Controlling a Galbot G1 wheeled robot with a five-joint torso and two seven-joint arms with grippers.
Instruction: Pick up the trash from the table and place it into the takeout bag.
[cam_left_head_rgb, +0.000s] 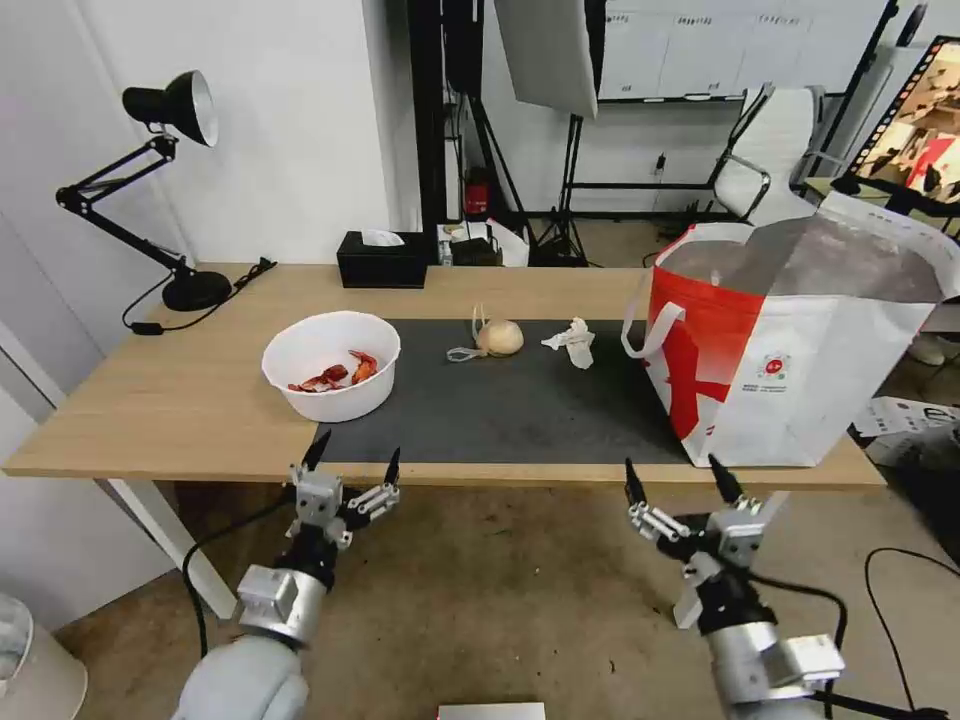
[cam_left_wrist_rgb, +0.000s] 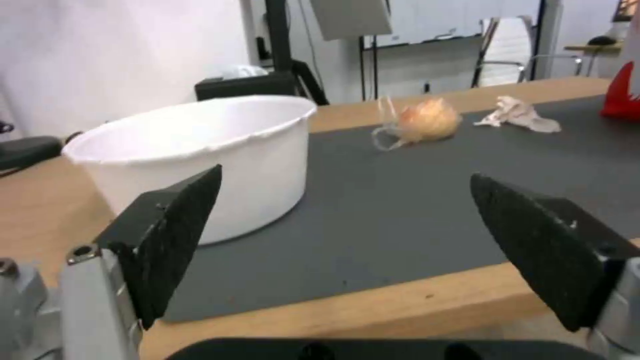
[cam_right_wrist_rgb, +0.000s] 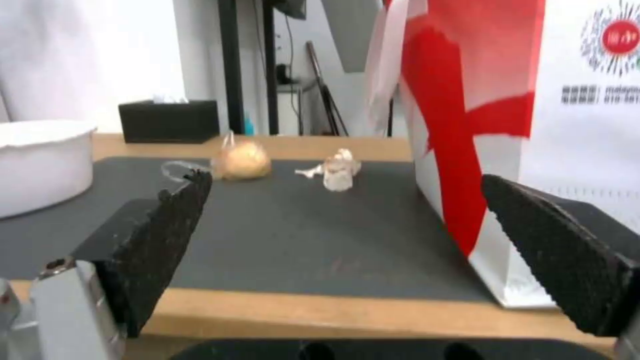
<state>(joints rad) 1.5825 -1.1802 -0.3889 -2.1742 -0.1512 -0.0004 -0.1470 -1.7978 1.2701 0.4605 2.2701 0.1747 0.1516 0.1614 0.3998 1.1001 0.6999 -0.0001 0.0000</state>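
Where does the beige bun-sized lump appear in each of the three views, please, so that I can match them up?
Head view: the beige lump lies on the dark mat near its far edge, between the white bowl and the crumpled tissue.
Left wrist view: the lump lies beyond the bowl.
Right wrist view: the lump lies just beside the tissue.
Shared landmark: the tissue.

Both arms are rounded silver-grey shells ending in grey metal wrist blocks with visible screws; the left gripper (cam_left_head_rgb: 354, 461) and right gripper (cam_left_head_rgb: 681, 477) carry pointed black fingers (cam_left_wrist_rgb: 175, 234) faced with rough textured pads, and black cables trail from each wrist
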